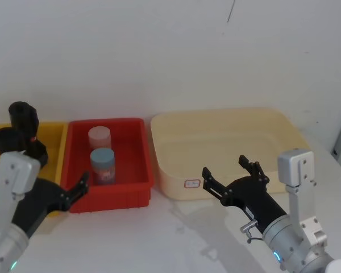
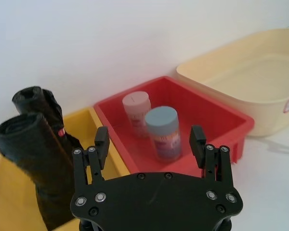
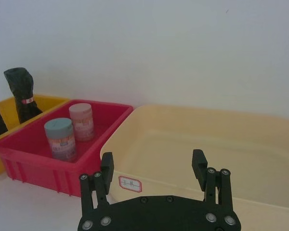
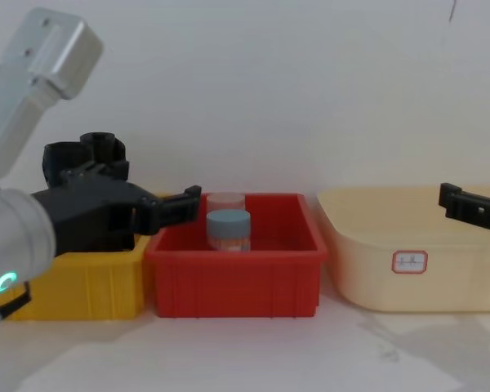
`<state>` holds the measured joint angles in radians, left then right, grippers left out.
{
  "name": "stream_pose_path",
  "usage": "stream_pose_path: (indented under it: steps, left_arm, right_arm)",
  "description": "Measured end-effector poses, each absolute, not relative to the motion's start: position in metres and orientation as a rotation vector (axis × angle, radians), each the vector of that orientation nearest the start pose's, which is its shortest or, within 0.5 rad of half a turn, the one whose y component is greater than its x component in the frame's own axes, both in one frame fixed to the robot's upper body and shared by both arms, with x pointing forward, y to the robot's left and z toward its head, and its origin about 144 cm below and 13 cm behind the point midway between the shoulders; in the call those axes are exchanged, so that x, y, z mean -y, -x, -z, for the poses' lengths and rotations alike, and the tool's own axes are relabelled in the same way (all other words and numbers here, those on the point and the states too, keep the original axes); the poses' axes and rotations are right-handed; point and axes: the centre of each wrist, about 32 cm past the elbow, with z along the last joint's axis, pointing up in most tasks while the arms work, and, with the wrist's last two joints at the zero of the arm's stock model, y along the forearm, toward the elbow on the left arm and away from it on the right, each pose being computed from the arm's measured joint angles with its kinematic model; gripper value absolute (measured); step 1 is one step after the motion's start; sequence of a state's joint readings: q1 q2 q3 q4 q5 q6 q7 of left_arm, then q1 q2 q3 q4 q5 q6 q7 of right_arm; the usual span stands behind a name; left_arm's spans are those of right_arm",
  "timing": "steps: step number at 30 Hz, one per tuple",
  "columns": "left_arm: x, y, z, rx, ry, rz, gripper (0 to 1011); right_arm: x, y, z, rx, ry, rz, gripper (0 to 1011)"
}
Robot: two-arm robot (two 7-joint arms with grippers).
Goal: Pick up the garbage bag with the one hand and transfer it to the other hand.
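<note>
The garbage bag point(image 1: 9, 140) point(image 2: 26, 154) is a thick black roll standing upright in the yellow bin point(image 1: 54, 134), at that bin's near left. Behind it stands a slimmer black roll point(image 1: 23, 115) point(image 2: 36, 99) with a small red mark. My left gripper point(image 1: 74, 190) point(image 2: 150, 139) is open and holds nothing. It hovers just in front of the bins, near where the yellow bin meets the red one, to the right of the bag and apart from it. My right gripper point(image 1: 225, 166) point(image 3: 152, 160) is open too, in front of the cream tub point(image 1: 170, 187).
A red bin point(image 1: 137, 190) between the yellow bin and the cream tub holds a pink-lidded jar point(image 1: 99, 136) and a blue-lidded jar point(image 1: 102, 165). The tub carries a small label point(image 1: 192, 183). A white wall stands close behind the bins. White tabletop lies in front of them.
</note>
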<state>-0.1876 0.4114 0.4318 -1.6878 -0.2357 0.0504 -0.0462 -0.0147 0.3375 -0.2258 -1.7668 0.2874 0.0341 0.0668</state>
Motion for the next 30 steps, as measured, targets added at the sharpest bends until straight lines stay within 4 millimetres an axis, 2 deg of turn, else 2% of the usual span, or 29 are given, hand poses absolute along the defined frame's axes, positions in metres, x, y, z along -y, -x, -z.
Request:
stream_pose_path:
  steps: [12,17,23,30]
  left_arm:
    - [-0.232,-0.448,-1.202,0.149,-0.062,-1.129,1001]
    - [-0.244,-0.442,-1.202,0.116,-0.051,-1.171,1001]
    - [-0.258,-0.443,-1.204,0.092,-0.041,-1.213,1001]
    - [-0.272,-0.453,-1.206,0.063,-0.039,-1.253,1001]
  right_arm:
    - [0.237,-0.443,-1.189,0.075,-0.026,1.229,1000]
    - [0.237,-0.443,-1.189,0.075,-0.026,1.229,1000]
    - [0.237,-0.443,-1.189,0.075,-0.026,1.229,1000]
    - [0.237,-0.443,-1.189,0.075,-0.026,1.23,1001]
